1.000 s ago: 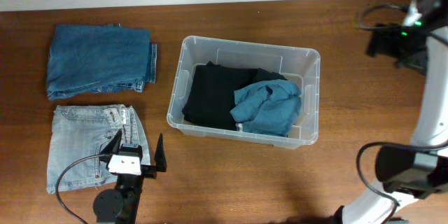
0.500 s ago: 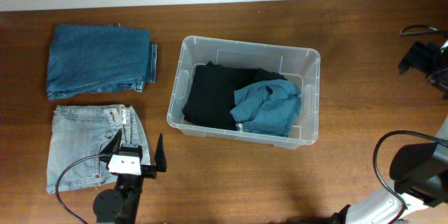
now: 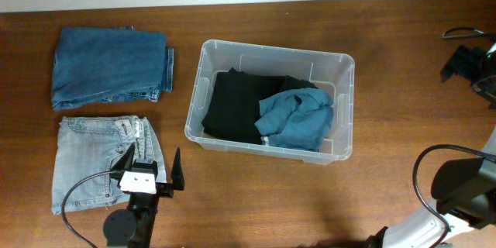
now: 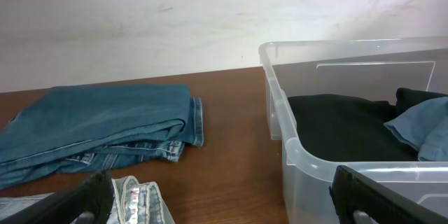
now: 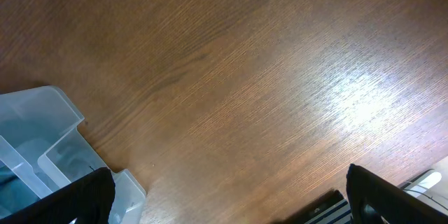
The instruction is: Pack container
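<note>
At the far left of the brown wooden surface [image 3: 387,31], a folded pair of dark blue jeans [image 3: 111,67] lies flat near the back edge. Just in front of it, a little apart, lies a folded pair of pale blue jeans [image 3: 97,163] with its waistband to the right. The left gripper [image 3: 153,167] sits over the near right corner of the pale jeans. Its two black fingers are spread wide with nothing between them, and a black cable [image 3: 74,194] loops off beside the arm. From the left wrist, both pairs of jeans show on the left and the bin's near corner on the right. The container [image 3: 275,47], a clear plastic bin with rounded corners, stands upright to the right of the jeans, about mid-surface and turned slightly askew. Inside it, a black garment [image 3: 236,105] covers the left and middle of the floor. A crumpled teal garment [image 3: 298,120] lies on the black one's right part, against the right wall. Well to the right, at the frame's edge, is the right arm. Seen from its own wrist, the right gripper [image 5: 231,199] has its fingers set far apart over bare wood. It holds nothing, and only a corner of the bin shows at lower left.
</note>
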You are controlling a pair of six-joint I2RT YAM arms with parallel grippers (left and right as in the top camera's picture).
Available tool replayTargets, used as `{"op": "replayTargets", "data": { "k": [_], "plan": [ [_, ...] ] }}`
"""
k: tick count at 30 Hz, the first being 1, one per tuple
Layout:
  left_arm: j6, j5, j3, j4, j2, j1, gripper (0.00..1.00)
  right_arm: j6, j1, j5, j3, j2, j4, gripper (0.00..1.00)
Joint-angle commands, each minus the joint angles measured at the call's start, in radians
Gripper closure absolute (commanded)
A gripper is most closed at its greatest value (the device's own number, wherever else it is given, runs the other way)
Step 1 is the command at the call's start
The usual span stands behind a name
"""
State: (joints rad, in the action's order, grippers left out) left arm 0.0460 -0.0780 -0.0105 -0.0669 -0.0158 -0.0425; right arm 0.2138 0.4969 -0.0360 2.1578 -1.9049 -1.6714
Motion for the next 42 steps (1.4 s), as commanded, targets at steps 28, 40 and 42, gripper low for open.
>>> {"op": "replayTargets", "data": {
  "k": [28,40,42],
  "plan": [
    [0.004,0.356,-0.650,-0.560,-0.164,0.037,0.01,0.011,0.001,0.006,-0.003,0.000,0.003,0.01],
    [-0.082,0.192,-0.969,-0.646,-0.570,0.037,0.01,0.011,0.001,0.006,-0.003,0.000,0.003,0.02],
    [-0.084,0.255,-0.969,-0.657,-0.583,0.037,0.01,0.011,0.001,0.006,-0.003,0.000,0.003,0.01]
  ]
}}
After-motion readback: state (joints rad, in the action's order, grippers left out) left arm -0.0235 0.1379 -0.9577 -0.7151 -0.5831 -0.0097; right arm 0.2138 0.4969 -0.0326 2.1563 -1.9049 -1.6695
